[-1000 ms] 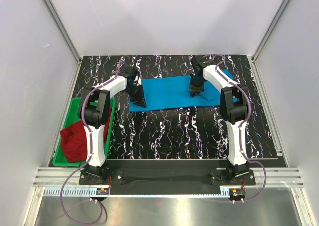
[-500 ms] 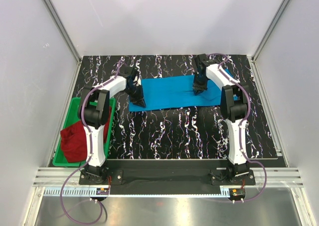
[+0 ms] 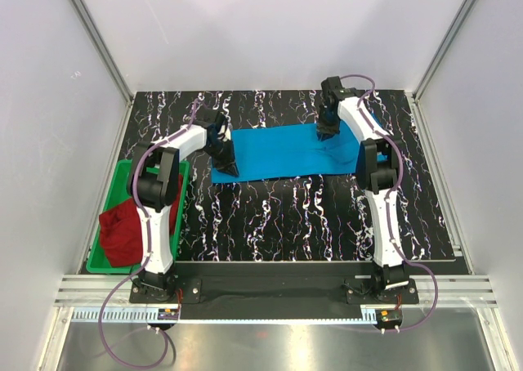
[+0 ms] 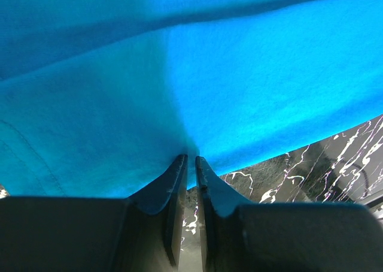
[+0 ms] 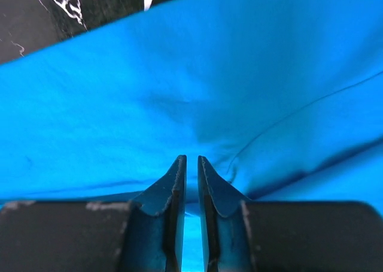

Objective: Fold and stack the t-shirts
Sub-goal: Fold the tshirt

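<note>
Both the left end effector [image 4: 190,159] and the right end effector [image 5: 191,159] are pinching the blue shirt [image 3: 278,152] spread on the desk [image 3: 270,220].

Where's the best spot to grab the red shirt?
Probably the raised folds on top of the red shirt, coming straight down. It lies crumpled in the near end of the bin, so folds pinch easily and the walls block side approaches.
</note>
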Motion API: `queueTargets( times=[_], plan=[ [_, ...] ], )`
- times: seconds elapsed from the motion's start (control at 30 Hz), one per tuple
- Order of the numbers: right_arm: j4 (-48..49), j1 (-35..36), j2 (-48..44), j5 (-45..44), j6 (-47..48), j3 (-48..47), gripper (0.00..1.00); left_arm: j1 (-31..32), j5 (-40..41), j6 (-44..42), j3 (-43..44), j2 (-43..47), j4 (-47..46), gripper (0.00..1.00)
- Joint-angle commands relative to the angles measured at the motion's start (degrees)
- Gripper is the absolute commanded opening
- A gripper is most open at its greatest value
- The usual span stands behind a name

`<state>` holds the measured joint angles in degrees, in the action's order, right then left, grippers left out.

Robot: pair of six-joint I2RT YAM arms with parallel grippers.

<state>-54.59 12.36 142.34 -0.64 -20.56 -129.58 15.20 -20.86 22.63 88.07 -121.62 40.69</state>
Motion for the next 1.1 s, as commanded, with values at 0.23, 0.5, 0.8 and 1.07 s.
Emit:
queueTargets(
  times=[0.23, 0.5, 0.8, 1.07],
  plan=[
    [-0.5, -5.1, -14.4, -0.3, 0.1, 10.9, 0.38, -0.6, 3.2, -1.7, -3.2, 0.9, 0.7, 0.18],
    [13.1, -15.7, -31.5, 17.8, -10.9, 38.2, 0.65, 0.3, 0.7, -1.1, -3.5, 3.9, -2.1, 0.22],
    [20.9, -25.5, -31.8, 23.6, -14.1, 44.4, 0.59, 8.1, -10.3, 0.8, -3.7, 8.3, -17.4, 0.38],
    [22.4, -27.3, -29.1, 20.6, -13.9, 43.7, 0.46, 19.1, -13.4, 11.5, 7.7, 0.5, -28.6, 0.41]
  ],
)
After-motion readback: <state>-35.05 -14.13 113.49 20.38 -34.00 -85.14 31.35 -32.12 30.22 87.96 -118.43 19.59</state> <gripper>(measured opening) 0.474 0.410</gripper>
